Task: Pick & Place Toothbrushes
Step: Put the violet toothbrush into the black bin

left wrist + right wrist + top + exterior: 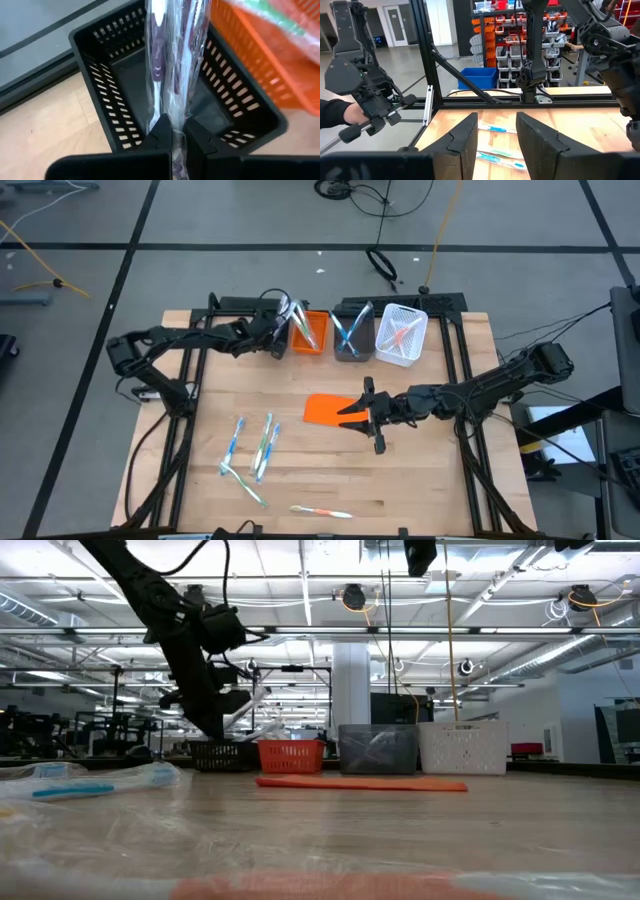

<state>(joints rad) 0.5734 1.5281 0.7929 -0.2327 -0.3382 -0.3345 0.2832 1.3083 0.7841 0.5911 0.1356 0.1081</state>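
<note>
While a wrapped toothbrush with an orange-red accent lay alone at the near edge of the counter, a loose cluster of blue and green toothbrushes lay a little farther in, toward the left side. Beyond them, near the middle of the counter, the right gripper hung over the flat orange sheet, its fingers spread apart and holding nothing. Farther back stood a row of four bins, touching or nearly so: a black bin, an orange bin, a grey bin with blue toothbrushes standing in it, and a white bin with an orange-red one inside. The left gripper was over the black bin at the row's left end, its fingers pinched on a toothbrush in a clear wrapper, which pointed down into that bin. The low view showed that arm reaching down beside the black bin.
</note>
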